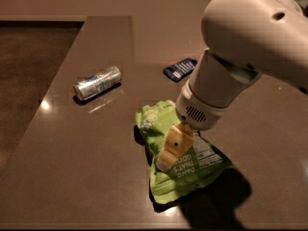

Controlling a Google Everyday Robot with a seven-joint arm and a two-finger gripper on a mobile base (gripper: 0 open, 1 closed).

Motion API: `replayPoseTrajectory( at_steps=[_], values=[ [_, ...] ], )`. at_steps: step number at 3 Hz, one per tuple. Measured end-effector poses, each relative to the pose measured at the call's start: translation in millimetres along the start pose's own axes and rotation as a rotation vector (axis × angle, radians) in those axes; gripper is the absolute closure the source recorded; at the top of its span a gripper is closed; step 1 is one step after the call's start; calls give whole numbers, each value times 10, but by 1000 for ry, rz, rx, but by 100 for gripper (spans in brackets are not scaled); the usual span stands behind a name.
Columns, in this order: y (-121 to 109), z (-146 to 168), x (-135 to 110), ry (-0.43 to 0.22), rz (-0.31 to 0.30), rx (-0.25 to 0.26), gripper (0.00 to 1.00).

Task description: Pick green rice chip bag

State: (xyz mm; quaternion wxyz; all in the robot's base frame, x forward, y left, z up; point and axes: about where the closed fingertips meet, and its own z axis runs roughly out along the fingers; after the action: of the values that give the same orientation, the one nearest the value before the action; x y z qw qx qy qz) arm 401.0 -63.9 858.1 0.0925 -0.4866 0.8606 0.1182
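The green rice chip bag (pixel 166 177) lies flat and crinkled on the dark table, near the front middle, with white lettering and a white label facing up. My gripper (pixel 169 157) hangs from the big white arm (pixel 240 57) that comes in from the upper right. It is right over the middle of the bag, its pale yellow finger (pixel 174 146) pointing down at the bag's surface. The arm hides the bag's upper right part.
A silver can (pixel 96 82) lies on its side at the left. A small dark blue packet (pixel 179 69) lies behind the bag. The brown table (pixel 72 167) ends at a left edge, with floor beyond, and at a front edge just below the bag.
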Motion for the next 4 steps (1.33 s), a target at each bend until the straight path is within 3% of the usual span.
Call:
replayPoseTrajectory(
  at_steps=[2, 3, 4],
  values=[
    [97, 9, -48, 5, -9, 1, 64],
    [106, -248, -79, -23, -44, 32, 87],
    [102, -631, -107, -60, -94, 81, 100]
  ],
)
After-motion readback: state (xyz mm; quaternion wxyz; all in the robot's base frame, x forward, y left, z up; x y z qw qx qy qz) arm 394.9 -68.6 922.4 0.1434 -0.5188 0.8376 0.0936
